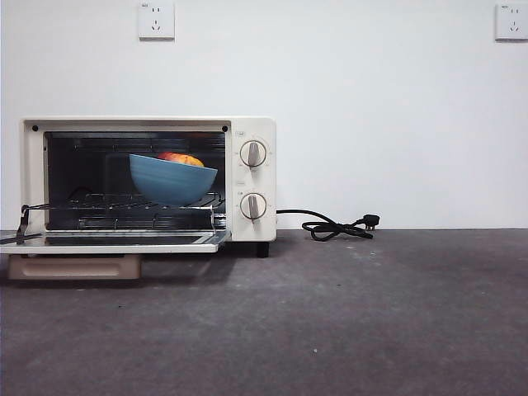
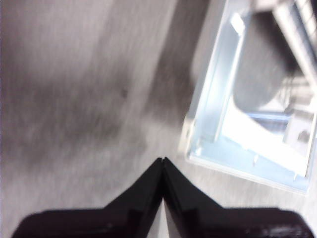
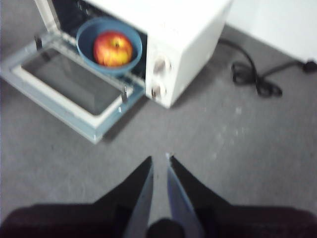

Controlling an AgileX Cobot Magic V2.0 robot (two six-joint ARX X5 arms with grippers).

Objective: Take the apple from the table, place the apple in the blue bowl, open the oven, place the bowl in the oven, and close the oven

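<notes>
I count one oven [image 1: 148, 181], one blue bowl [image 1: 172, 179], one apple [image 1: 181, 158], two round knobs [image 1: 253, 153], one black cord [image 1: 334, 226] and two wall sockets [image 1: 156, 20]. The oven sits on the table [image 1: 346, 322] with its door [image 1: 115, 241] dropped flat toward me, its opening facing the front camera and its long side running across the view. The bowl rests upright on the wire rack [image 1: 132, 205] inside, and the apple lies in it; from the front I see only the apple's top over the rim, while the right wrist view shows it stem side up. The door's left end is cut off by the frame. My left gripper [image 2: 163, 159] hangs over bare table beside the open door, jaws pressed together and holding nothing; that view is blurred. My right gripper [image 3: 159, 157] hovers over the table well back from the oven, jaws only slightly parted, empty.
</notes>
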